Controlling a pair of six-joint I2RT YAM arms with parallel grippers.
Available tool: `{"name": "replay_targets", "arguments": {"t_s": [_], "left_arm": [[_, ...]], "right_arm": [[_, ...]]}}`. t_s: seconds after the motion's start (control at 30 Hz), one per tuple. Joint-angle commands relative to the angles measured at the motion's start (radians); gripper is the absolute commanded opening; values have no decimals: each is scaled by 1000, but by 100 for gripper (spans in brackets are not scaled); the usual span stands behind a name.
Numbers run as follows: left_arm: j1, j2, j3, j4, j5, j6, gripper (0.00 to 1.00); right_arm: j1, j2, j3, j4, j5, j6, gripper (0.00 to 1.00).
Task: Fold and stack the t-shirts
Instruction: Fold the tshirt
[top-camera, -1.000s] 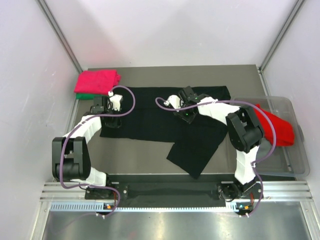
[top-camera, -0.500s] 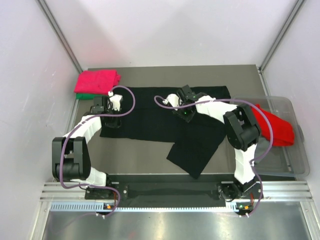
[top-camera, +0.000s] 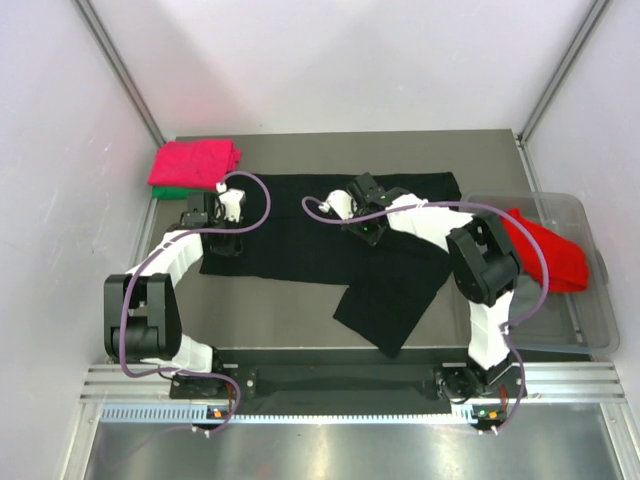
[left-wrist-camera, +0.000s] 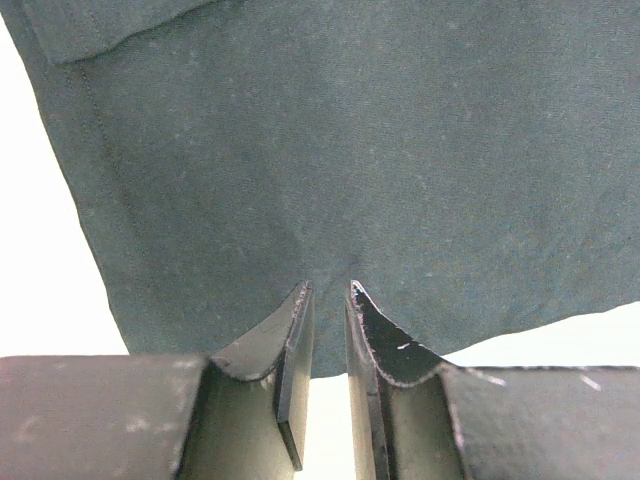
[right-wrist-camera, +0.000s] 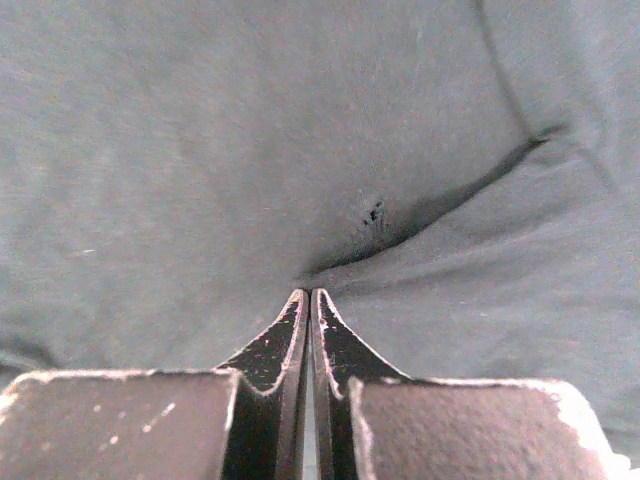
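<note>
1. Table (top-camera: 300, 150): grey top, walled in white on three sides.
2. Black t-shirt (top-camera: 300, 235): lies spread flat across the middle of the table. It runs from 9 o'clock to 3 o'clock, with one flap trailing toward 5 o'clock, near the front edge.
3. Clear plastic bin (top-camera: 600, 320): stands at 3 o'clock, at the table's right edge.
4. Red t-shirt (top-camera: 550, 250): bunched up inside the bin, at its far end.
5. Pink-red t-shirt (top-camera: 195, 162): folded, in the 10 o'clock corner. It sits on top of a green t-shirt (top-camera: 165, 192), of which only a strip shows at the near edge.
6. Left gripper (left-wrist-camera: 330, 290): at the 9 o'clock end of the black t-shirt. Its jaws are nearly together and are empty, just above the cloth inside the hem, where it lies flat under the tips.
7. Right gripper (right-wrist-camera: 308, 293): on the black t-shirt, between the centre and 1 o'clock. Its jaws are pressed fully together, with the tips at the head of a crease. Whether any cloth is caught between them cannot be told.
</note>
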Motion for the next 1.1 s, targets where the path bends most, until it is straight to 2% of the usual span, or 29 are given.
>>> {"name": "replay_targets", "arguments": {"t_s": [0.0, 0.17, 0.23, 0.27, 0.4, 0.5, 0.6, 0.67, 0.73, 0.83, 0.97, 1.07], "left_arm": [[-2, -15, 3, 36, 2, 4, 24], [-1, -20, 2, 34, 0, 4, 24], [-2, -20, 2, 34, 0, 5, 24], [-1, -20, 2, 33, -4, 5, 24], [-1, -23, 8, 25, -1, 10, 24], [-1, -27, 29, 15, -16, 20, 24], [-1, -36, 52, 4, -29, 39, 24], [-1, -41, 60, -7, -40, 47, 25], [-1, -44, 68, -22, -46, 65, 25], [-1, -53, 71, -31, -61, 80, 25], [-2, -59, 75, -48, -70, 74, 25], [-1, -59, 86, -64, -69, 54, 25]], "right_arm": [[45, -107, 12, 16, 3, 11, 0], [63, -101, 26, 7, 3, 18, 0], [69, -81, 38, 2, 9, 27, 7], [71, -75, 37, 4, 15, 29, 19], [71, -90, 30, 5, 18, 32, 29], [71, -148, 14, 1, 43, 24, 32], [69, -274, -64, -2, -1, -14, 32], [71, -404, -121, -13, -114, -51, 33], [74, -546, -230, -63, -280, -153, 33], [126, -715, -393, -122, -331, -290, 34], [177, -795, -522, -182, -409, -301, 34], [209, -843, -615, -157, -448, -304, 34]]}}
